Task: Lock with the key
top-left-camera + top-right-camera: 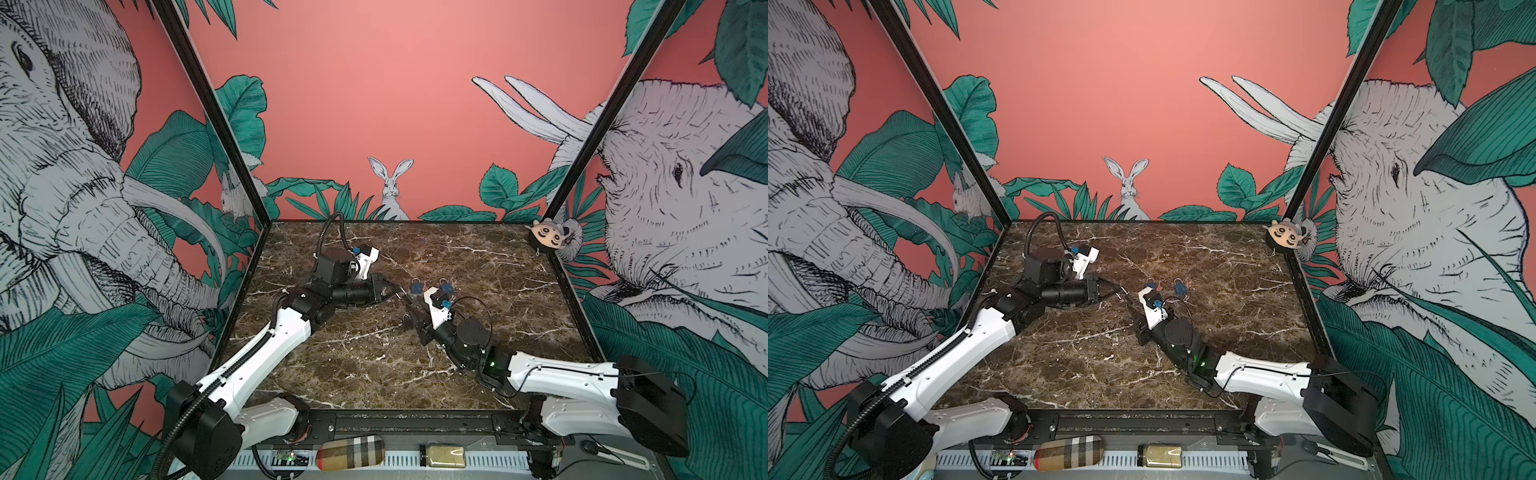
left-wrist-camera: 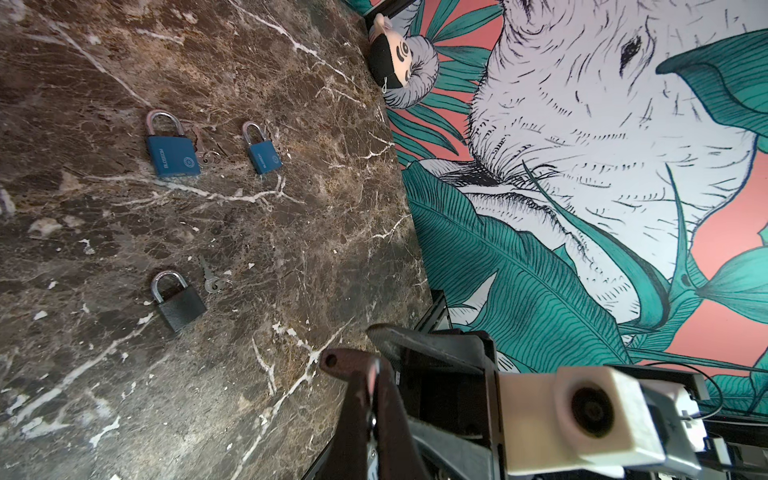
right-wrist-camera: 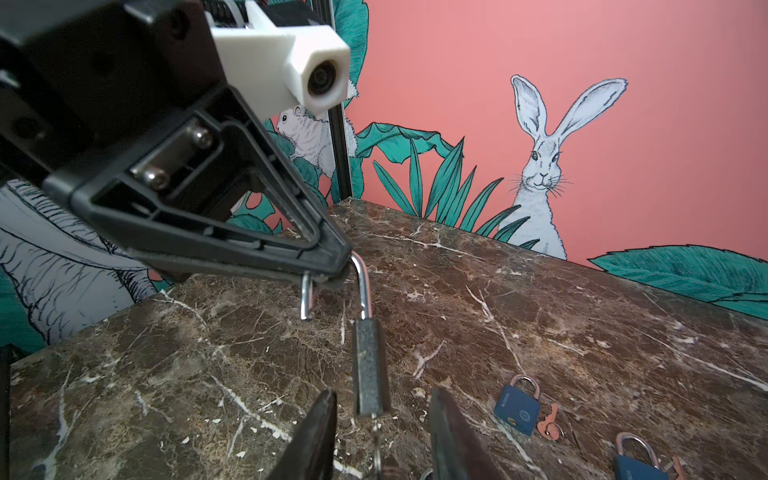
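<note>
A dark grey padlock [image 3: 370, 370] hangs above the marble table [image 3: 582, 332], its shackle [image 3: 365, 286] swung open. My left gripper [image 3: 332, 274] is shut on the top of that shackle. In both top views it [image 1: 399, 291] sits mid-table. A small key [image 3: 376, 440] sticks out of the lock's bottom end. My right gripper [image 3: 382, 415] is open, one finger on each side of the lock's bottom and the key, with a gap on both sides. In the left wrist view the left fingers [image 2: 353, 374] are pressed together.
Two blue padlocks [image 3: 517, 409] [image 3: 636, 465], each with a reddish key [image 3: 548, 424] beside it, lie just right of the grippers. A black padlock [image 2: 178, 303] and its key [image 2: 212, 282] lie nearer. A plush toy [image 1: 548, 237] sits in the back right corner.
</note>
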`<state>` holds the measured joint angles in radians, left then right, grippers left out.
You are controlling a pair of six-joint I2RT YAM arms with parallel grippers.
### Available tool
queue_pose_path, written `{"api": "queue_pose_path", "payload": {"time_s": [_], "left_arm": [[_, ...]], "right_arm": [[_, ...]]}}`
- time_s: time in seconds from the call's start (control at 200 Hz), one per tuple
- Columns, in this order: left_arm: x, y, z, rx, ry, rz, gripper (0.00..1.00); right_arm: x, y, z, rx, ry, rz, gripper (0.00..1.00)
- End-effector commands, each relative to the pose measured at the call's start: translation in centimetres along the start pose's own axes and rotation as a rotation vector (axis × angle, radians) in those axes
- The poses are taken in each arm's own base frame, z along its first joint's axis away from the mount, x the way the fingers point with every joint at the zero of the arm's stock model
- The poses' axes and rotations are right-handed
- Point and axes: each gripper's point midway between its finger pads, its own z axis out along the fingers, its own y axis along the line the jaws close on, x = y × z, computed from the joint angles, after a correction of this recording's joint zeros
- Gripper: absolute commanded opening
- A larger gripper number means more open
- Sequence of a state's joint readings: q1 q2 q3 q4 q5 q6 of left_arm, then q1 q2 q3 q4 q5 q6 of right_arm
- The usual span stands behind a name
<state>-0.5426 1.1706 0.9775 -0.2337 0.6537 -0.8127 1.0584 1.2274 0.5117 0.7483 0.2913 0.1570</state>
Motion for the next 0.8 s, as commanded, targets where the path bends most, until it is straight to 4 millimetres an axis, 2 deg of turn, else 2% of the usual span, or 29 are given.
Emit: {"api": "queue_pose_path", "payload": {"time_s": [0.0,0.515,0.795], "left_arm": [[-1.11,-2.87,-1.27,0.072,-0.046,0.056,0.0],[-1.1,-2.98,-1.31,0.074,-0.044,0.056,0.0],[-1.1,-2.8,-1.22,0.071,-0.043,0.054,0.0]], "right_arm": [[-2.04,0.23,0.48,-0.015,-0.053,0.034,0.35],[-2.3,-0.05,0.82,-0.024,-0.067,0.06,0.3],[-2.29,0.3,1.0,-0.047,-0.044,0.063,0.2]]}}
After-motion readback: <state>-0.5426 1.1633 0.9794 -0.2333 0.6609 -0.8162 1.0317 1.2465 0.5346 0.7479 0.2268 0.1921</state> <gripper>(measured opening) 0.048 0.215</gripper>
